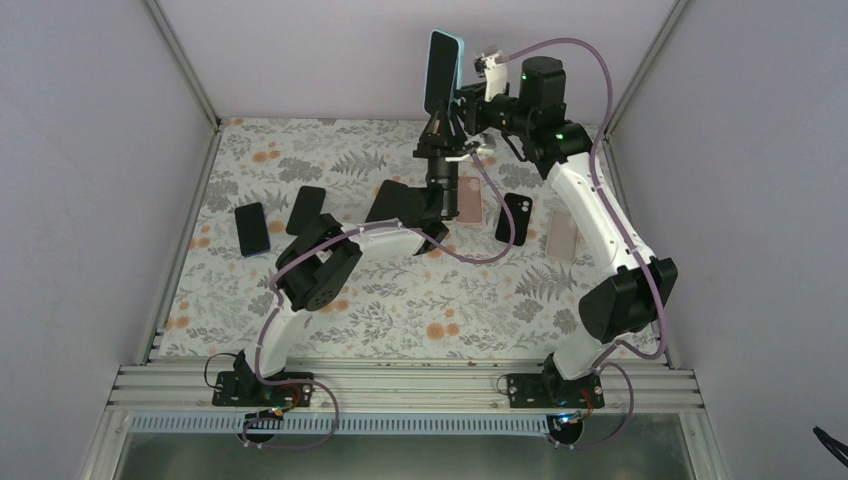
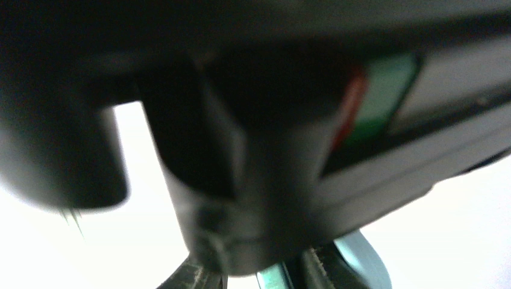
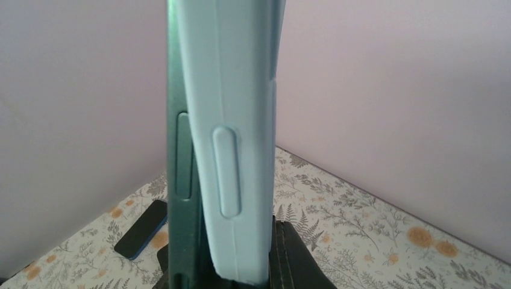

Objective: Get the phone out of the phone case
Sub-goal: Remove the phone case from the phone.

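The right hand is clamped on the lower end of the phone case [image 1: 446, 68], upright above the bench [image 1: 400, 300]. The phone [image 3: 179, 150] edge shows beside the case. The right hand [image 1: 468, 97] is nearly closed.

White arm links [image 1: 590, 215], black joint housings [image 1: 318, 280], looping mauve cables [image 1: 570, 41], green lights [image 1: 560, 127].

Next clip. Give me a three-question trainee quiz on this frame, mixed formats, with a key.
1. True or false: the light blue phone case lies flat on the table.
2. Which gripper clamps the case's lower end? A) left B) right C) neither
3. Fill in: in the right wrist view, the dark green edge beside the case is the ____.
Key: 1 false, it is held up in the air; 2 B, the right gripper; 3 phone.
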